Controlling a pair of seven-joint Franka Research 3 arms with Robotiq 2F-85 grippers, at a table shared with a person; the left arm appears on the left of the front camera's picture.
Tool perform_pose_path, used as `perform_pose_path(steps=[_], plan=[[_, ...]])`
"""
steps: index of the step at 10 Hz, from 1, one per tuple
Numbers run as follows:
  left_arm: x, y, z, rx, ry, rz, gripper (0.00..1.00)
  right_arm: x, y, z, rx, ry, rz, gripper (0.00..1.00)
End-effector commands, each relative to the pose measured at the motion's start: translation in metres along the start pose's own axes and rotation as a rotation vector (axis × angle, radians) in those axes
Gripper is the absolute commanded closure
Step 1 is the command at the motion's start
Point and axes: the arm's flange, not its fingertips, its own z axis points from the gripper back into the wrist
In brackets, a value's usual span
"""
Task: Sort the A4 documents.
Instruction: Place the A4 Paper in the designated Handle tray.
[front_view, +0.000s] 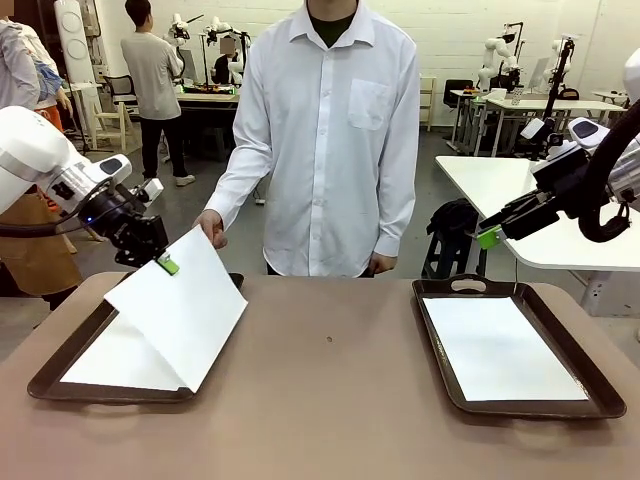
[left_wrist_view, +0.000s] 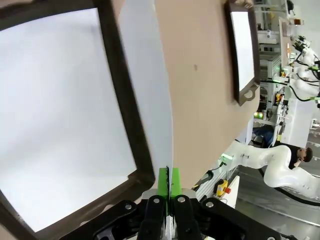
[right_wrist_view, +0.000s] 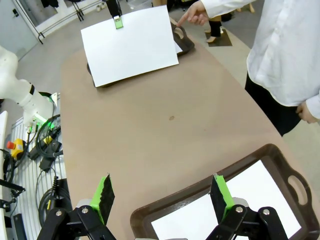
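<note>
Two dark brown handled plastic trays on the tan worktop (front_view: 330, 400), one toward each side: left tray (front_view: 60, 385) carrying a plain white A4 sheet (front_view: 120, 360) flat inside, right tray (front_view: 600, 395) carrying another flat white A4 sheet (front_view: 500, 347). Nearest on the right, seen from the right wrist, the right robot hand (right_wrist_view: 162, 192) spread wide with nothing between its green pads (right_wrist_view: 103, 192), hovering over the near rim of the right tray (right_wrist_view: 200, 192) and its sheet (right_wrist_view: 250, 190). In the front view, same right hand (front_view: 492, 232) raised in the air above and behind that tray, jaws apart, touching nothing. On the left, a third white A4 sheet (front_view: 185, 305) held tilted, lower edge down at the left tray's inner side, upper edge pinched by the left robot hand (front_view: 165, 262), clenched on the paper. From the left wrist, green pads (left_wrist_view: 163, 181) pressed together on the sheet's edge (left_wrist_view: 150, 100), beside the left tray's dark rim (left_wrist_view: 125, 100). Farther back, a person in a white long-sleeved shirt (front_view: 330, 140) standing at the far edge, one hand (front_view: 210, 228) just at the held sheet's top corner; contact hard to tell.
</note>
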Motion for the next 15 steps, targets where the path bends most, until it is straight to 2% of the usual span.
perform_pose_path(steps=[1,7,11,15], plan=[[0.003,0.017,0.004,0.046,0.062,0.059,0.99,0.000,-0.001,-0.001,-0.001,-0.005,0.005,0.00],[0.005,0.067,-0.008,0.168,-0.020,0.180,0.99,0.000,-0.001,-0.001,-0.001,-0.005,0.005,0.00],[-0.004,0.079,-0.016,0.210,-0.092,0.239,0.99,0.000,-0.001,-0.001,-0.001,-0.005,0.005,0.00],[-0.001,0.092,-0.010,0.317,-0.108,0.288,0.99,0.000,-0.001,-0.001,-0.001,-0.005,0.005,0.00]])
